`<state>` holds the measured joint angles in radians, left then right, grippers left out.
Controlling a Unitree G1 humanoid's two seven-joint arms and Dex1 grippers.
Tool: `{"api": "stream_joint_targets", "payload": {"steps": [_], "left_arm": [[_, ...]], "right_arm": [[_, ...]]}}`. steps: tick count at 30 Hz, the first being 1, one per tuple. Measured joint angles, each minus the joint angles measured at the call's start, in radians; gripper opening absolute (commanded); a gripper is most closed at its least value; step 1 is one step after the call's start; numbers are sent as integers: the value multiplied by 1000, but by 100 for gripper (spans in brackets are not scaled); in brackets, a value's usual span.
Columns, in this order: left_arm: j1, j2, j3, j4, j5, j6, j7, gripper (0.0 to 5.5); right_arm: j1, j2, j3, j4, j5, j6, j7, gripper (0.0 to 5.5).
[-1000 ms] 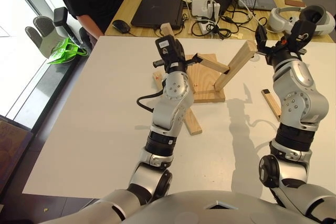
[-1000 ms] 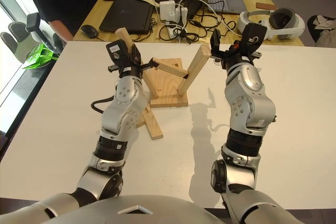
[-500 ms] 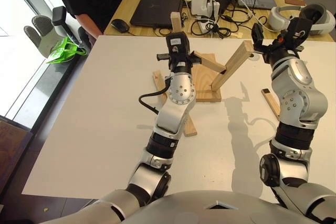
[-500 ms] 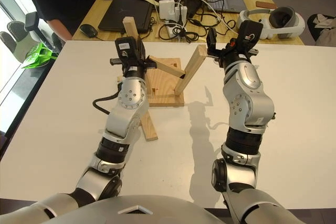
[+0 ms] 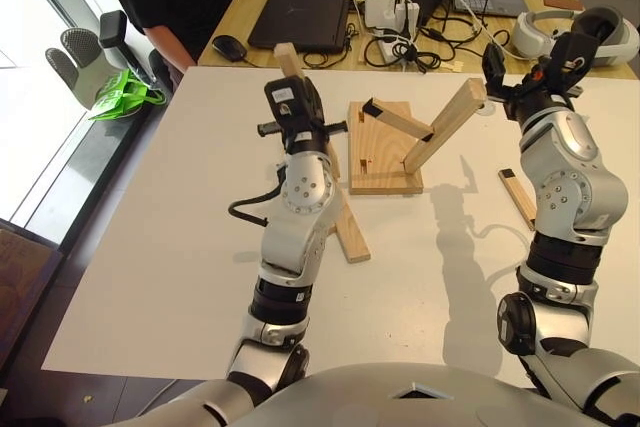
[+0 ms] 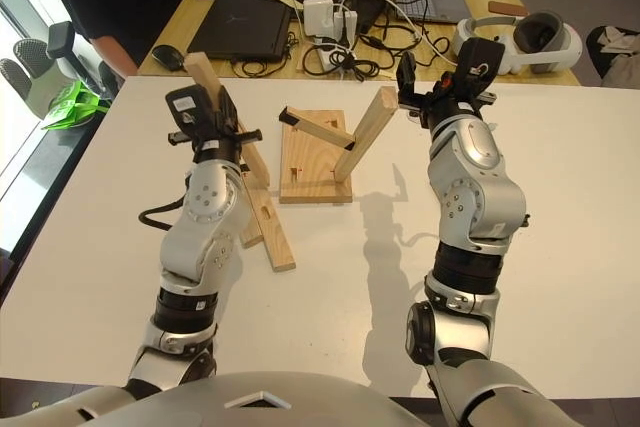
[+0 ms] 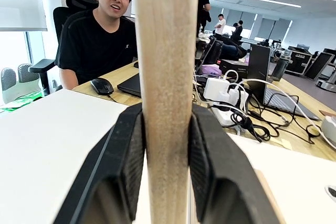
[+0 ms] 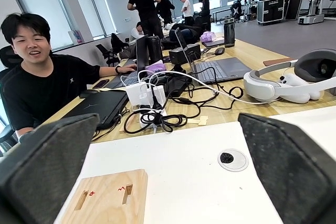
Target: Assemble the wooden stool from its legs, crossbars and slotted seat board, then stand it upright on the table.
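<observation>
the left claw (image 7: 165,124) is clenched on a wooden leg (image 7: 167,51), with one finger (image 7: 118,166) pressing on each side. it holds this leg raised over the white desk (image 5: 180,247), to the left of the slotted seat board (image 5: 383,162) and apart from it. the seat board lies flat near the far edge of the desk. a second leg (image 5: 445,125) stands on the right part of the seat board, leaning to the right. a crossbar (image 5: 400,122) juts out from this leaning leg, its free end in the air above the seat board. the right claw (image 8: 168,156) is released, its fingers wide apart with nothing between them. it is in the air to the right of the seat board, close to the upper end of the leaning leg. another long wooden piece (image 5: 348,232) lies flat on the desk just beside the near left corner of the seat board. a shorter wooden piece (image 5: 517,197) lies on the desk well to the right of the seat board.
</observation>
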<state>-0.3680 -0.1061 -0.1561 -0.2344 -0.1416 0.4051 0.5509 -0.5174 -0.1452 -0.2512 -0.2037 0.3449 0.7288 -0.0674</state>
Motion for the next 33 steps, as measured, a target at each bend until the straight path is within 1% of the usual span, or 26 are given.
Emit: {"api": "stream_joint_targets", "payload": {"steps": [3, 5, 8, 12, 17, 20, 25, 33], "left_arm": [[-64, -58, 59, 71, -52, -54, 29, 103], [-95, -91, 78, 112, -95, -82, 35, 103], [-90, -93, 66, 146, -147, -89, 22, 103], [-90, -93, 14, 159, -175, -90, 0, 103], [-81, -76, -21, 159, -161, -95, -17, 103], [-43, -39, -40, 156, -132, -116, -19, 103], [27, 7, -114, 105, -91, -154, -29, 103], [74, 24, -130, 78, -84, -175, -20, 103]], "right_arm": [[-2, 0, 11, 13, 0, 0, 10, 494], [-8, 1, 15, 20, 0, 0, 13, 494], [-9, 0, 15, 21, 0, -1, 13, 494], [-11, -1, 14, 22, 0, -1, 14, 494], [-11, -11, 13, 22, 0, -1, 14, 494], [-12, -16, 13, 23, 0, -1, 15, 494], [-32, -21, 13, 26, 0, -1, 16, 494], [-38, -22, 14, 38, 0, -1, 16, 494]]}}
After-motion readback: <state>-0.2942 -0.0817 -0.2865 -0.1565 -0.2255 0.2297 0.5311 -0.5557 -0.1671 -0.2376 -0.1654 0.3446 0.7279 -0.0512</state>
